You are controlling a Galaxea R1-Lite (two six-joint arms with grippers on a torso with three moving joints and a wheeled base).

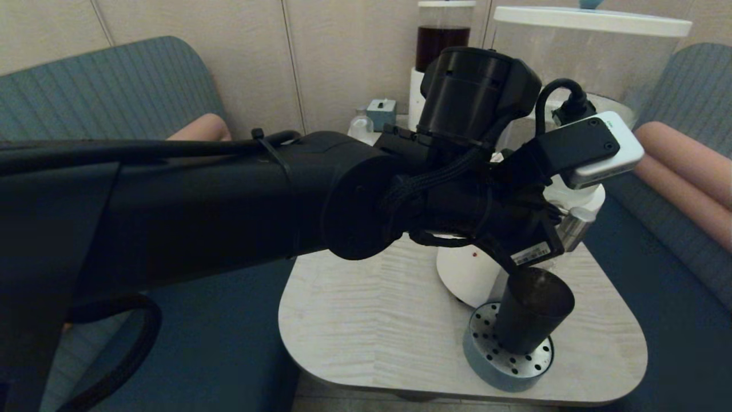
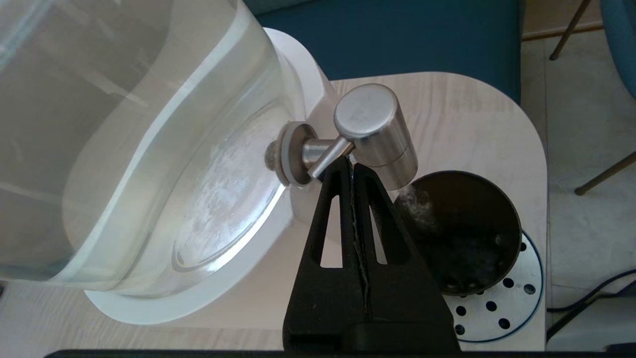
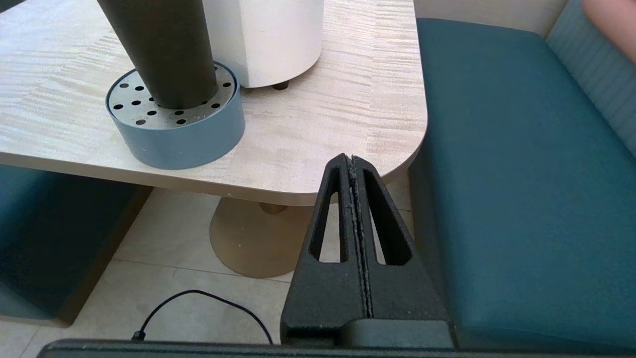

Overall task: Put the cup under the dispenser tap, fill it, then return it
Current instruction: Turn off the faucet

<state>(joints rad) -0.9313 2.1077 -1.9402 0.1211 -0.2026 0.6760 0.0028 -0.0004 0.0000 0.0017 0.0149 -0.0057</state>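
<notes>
The dark tapered cup [image 1: 534,312] [image 2: 472,233] [image 3: 164,49] stands upright on a round perforated drain tray [image 1: 503,366] [image 2: 502,308], right below the brushed-metal tap [image 2: 375,129] [image 1: 575,226] of the white-based dispenser [image 1: 469,274]. A white frothy stream [image 2: 416,203] drops from the nozzle into the cup. My left gripper [image 2: 352,164] is shut with nothing between its fingers, and its tips rest against the tap's thin lever [image 2: 330,159]. My right gripper [image 3: 352,158] is shut and empty, parked low beside the table's corner.
My left arm [image 1: 229,200] crosses the head view and hides much of the table [image 1: 354,320]. At the back stand a narrower dispenser with brown liquid [image 1: 440,40], a small clear bottle [image 1: 360,127] and a small grey box [image 1: 381,113]. Teal sofas flank the table.
</notes>
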